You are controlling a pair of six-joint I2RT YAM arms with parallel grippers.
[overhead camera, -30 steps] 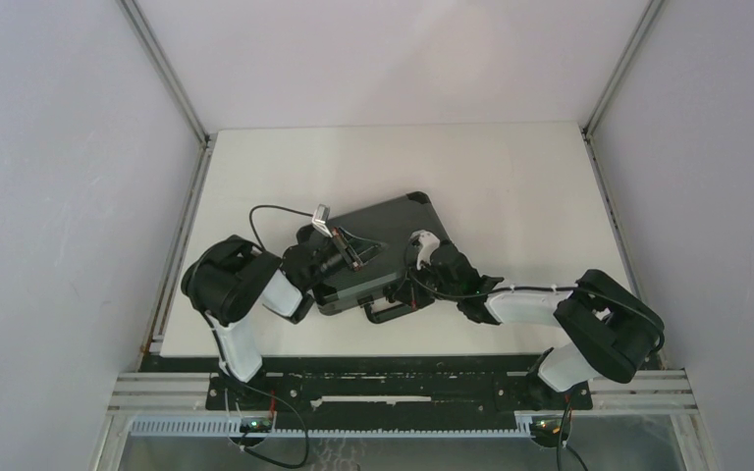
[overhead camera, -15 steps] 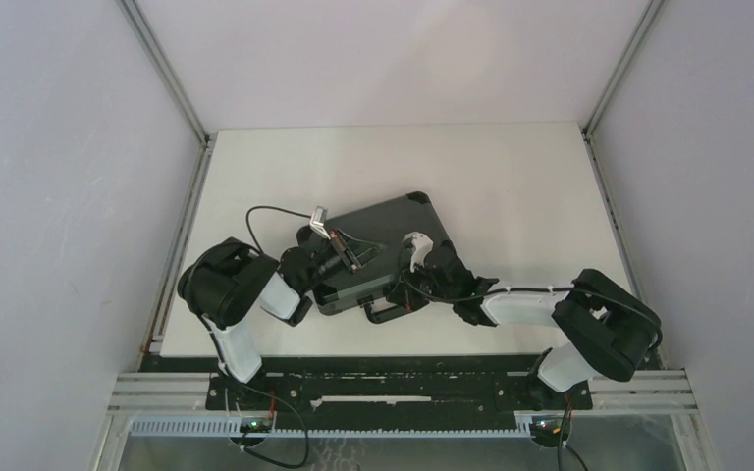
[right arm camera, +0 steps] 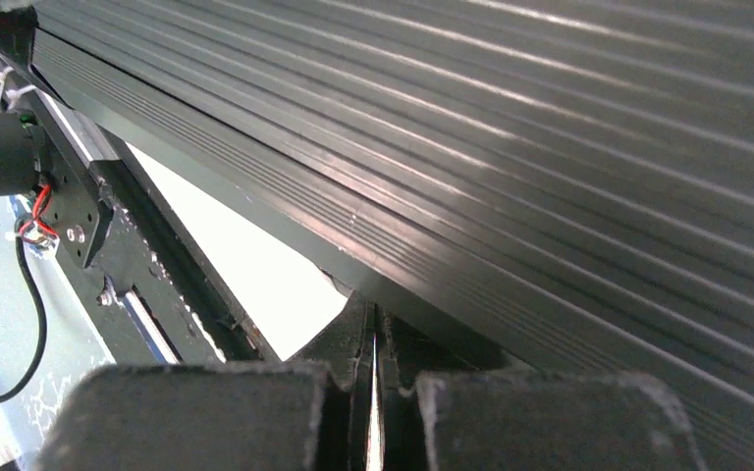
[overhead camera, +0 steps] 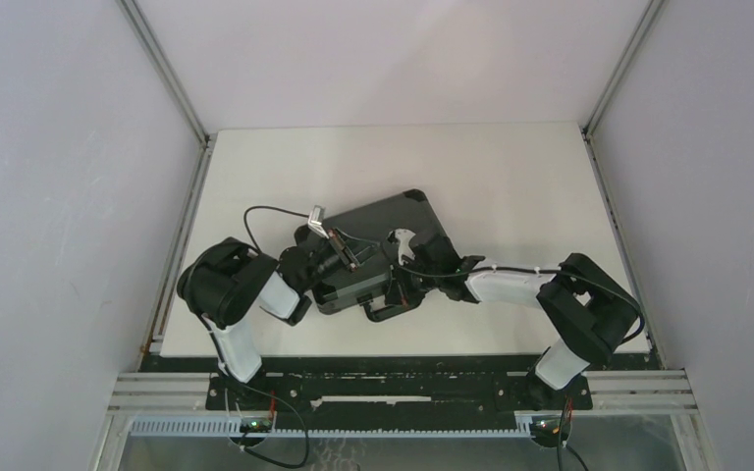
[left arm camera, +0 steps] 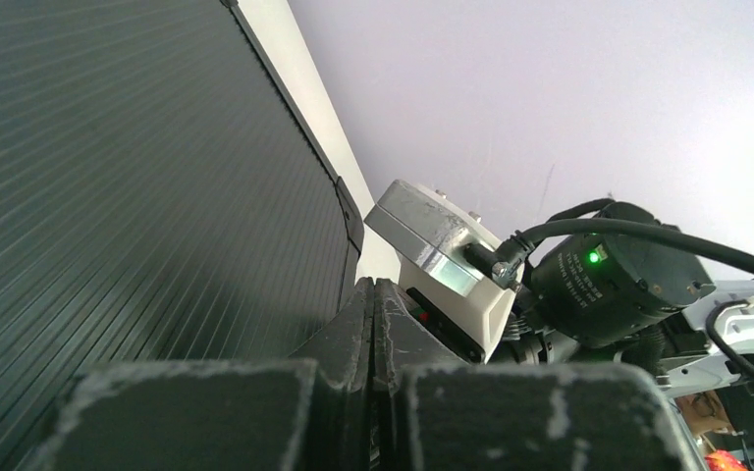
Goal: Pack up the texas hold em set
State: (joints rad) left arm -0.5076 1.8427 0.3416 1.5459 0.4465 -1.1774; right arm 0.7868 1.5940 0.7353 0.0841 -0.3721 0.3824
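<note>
L gripper [left arm camera: 373,294], fingers clenched w/ nothing between them, is held level along the ribbed lid of the black briefcase [overhead camera: 393,218]. R gripper [right arm camera: 371,324], likewise clenched & empty, is touching the lid's front edge, approx. by the handle [overhead camera: 385,313]. The case is lying partly open & skewed on the table [overhead camera: 511,167], near side, between both arms; chips & cards aren't showing. Risk, as judged: tips skidding along the ribs, or uneven pushing sliding the case toward the near edge before the lid is secured.
</note>
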